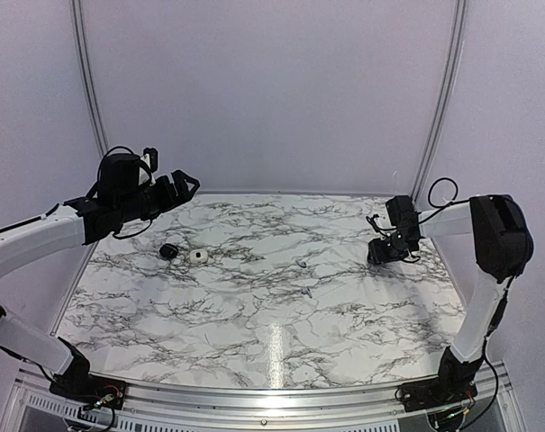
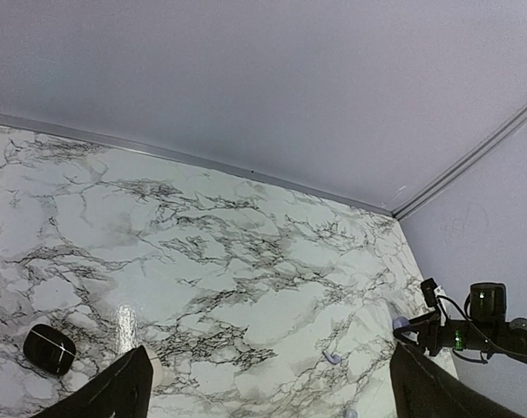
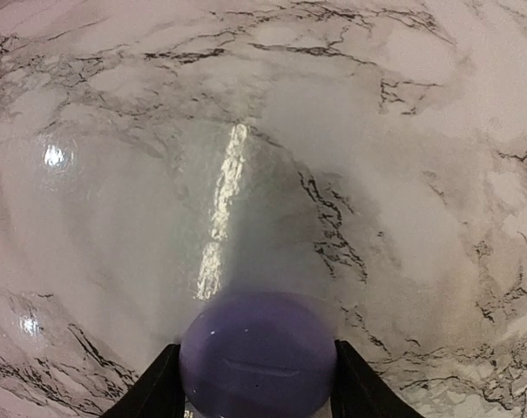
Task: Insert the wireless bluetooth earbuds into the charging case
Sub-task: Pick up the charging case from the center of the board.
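Note:
A rounded purple charging case [image 3: 257,370] lies on the marble table at the right side. My right gripper [image 3: 254,348] is low over it, and its black fingers [image 3: 163,383] press against both sides of the case. The top view shows this gripper [image 1: 380,252] covering the case. Two tiny pale lilac earbuds [image 1: 301,264] [image 1: 306,292] lie loose near the table's middle, also seen as small buds [image 2: 331,357] in the left wrist view. My left gripper [image 1: 177,187] hangs raised over the far left, open and empty, its fingers [image 2: 128,390] wide apart.
A black pebble-like case [image 1: 168,251] and a white one [image 1: 198,256] sit side by side at the far left, below the left gripper. The black case [image 2: 49,348] shows a seam line. The back wall and corner rails [image 1: 439,99] bound the table.

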{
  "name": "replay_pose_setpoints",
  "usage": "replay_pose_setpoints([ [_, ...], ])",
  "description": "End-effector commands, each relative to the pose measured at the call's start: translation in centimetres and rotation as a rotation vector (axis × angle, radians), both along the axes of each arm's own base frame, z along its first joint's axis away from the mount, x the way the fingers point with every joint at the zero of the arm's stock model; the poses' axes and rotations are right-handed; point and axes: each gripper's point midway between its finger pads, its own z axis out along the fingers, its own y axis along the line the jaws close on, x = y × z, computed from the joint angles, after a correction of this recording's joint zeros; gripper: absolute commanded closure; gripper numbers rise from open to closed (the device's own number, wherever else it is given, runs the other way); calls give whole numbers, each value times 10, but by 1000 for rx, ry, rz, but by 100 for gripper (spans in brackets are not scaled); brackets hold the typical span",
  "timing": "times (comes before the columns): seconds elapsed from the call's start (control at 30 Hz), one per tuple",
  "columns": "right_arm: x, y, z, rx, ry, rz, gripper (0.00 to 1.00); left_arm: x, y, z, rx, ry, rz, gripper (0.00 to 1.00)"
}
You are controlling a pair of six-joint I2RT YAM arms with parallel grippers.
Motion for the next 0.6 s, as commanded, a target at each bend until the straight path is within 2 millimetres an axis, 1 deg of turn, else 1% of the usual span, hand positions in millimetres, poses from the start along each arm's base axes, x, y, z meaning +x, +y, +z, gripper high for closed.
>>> replay_pose_setpoints([
  [0.0,1,10,9,20,-9,36,49,-1,4,-4,38,0,1,1],
  [0.07,0,22,15,29,-26,74,51,-3,4,-4,51,-17,-7,1],
  [0.13,0,39,30,39,-71,128,52,-5,5,-6,63,-28,-18,1],
  [0.2,-1,61,47,67,-121,194,52,-8,2,-9,75,-33,-44,1],
  [0.3,-7,101,84,130,-227,316,52,-16,-8,-13,75,-39,-125,1],
  [0.4,-18,143,130,173,-362,451,52,-27,-24,-11,36,-54,-234,1],
  [0.47,-33,175,161,188,-450,553,52,-32,-33,-8,2,-57,-290,1],
  [0.53,-52,204,188,206,-533,657,52,-37,-42,-5,-32,-51,-338,6],
  [0.57,-62,216,199,209,-569,698,51,-40,-46,-3,-46,-46,-360,8],
])
